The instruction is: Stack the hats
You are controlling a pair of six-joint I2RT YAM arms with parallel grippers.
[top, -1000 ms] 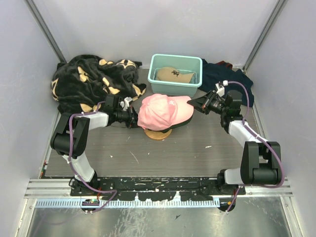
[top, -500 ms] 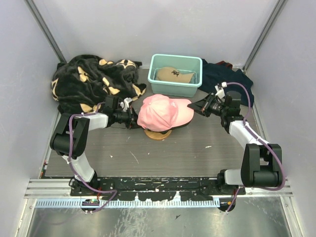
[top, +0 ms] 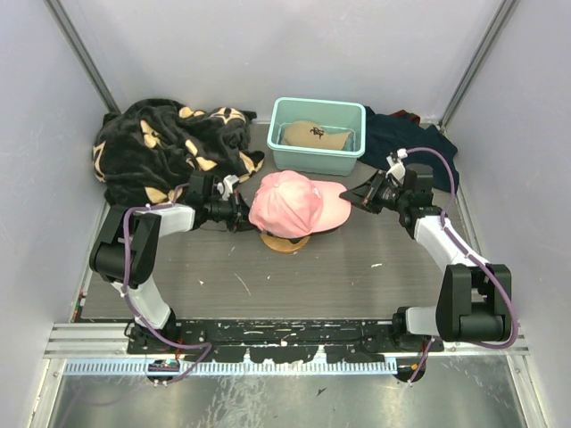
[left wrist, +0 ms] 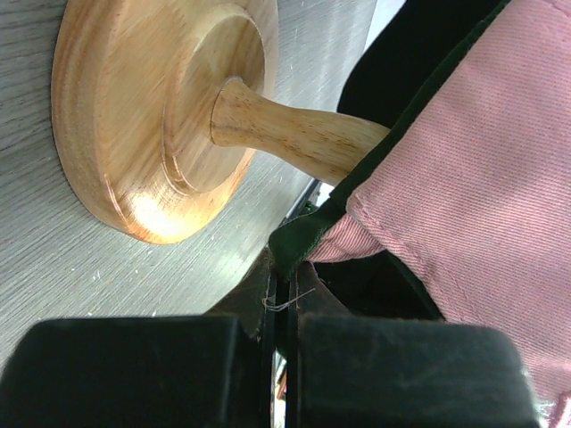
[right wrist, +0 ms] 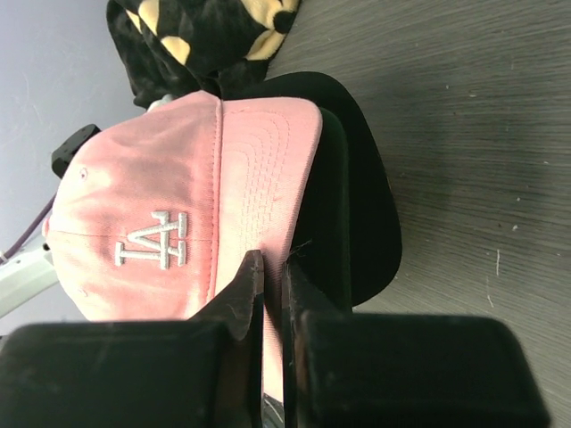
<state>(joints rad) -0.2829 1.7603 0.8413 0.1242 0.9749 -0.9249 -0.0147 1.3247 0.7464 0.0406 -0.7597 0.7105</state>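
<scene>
A pink hat (top: 290,203) with a white logo sits on top of a wooden stand (top: 285,241) in the middle of the table. In the right wrist view the pink hat (right wrist: 178,205) shows the dark underside of its brim (right wrist: 357,205). My right gripper (top: 350,194) (right wrist: 272,263) is shut on the pink brim's front edge. My left gripper (top: 241,212) (left wrist: 284,276) is shut on the rear rim of the pink hat (left wrist: 464,178), where a dark green edge (left wrist: 303,236) runs under the pink cloth. A tan hat (top: 312,135) lies in the teal bin (top: 317,104).
A black blanket (top: 169,143) with tan flowers is heaped at the back left, close behind my left arm. A dark navy cloth (top: 401,138) lies at the back right beside the bin. The stand's round base (left wrist: 152,116) rests on the grey table.
My right arm has shifted slightly downward with the pink brim in its grip, and the brim now lies a little flatter. The left arm has not moved.
</scene>
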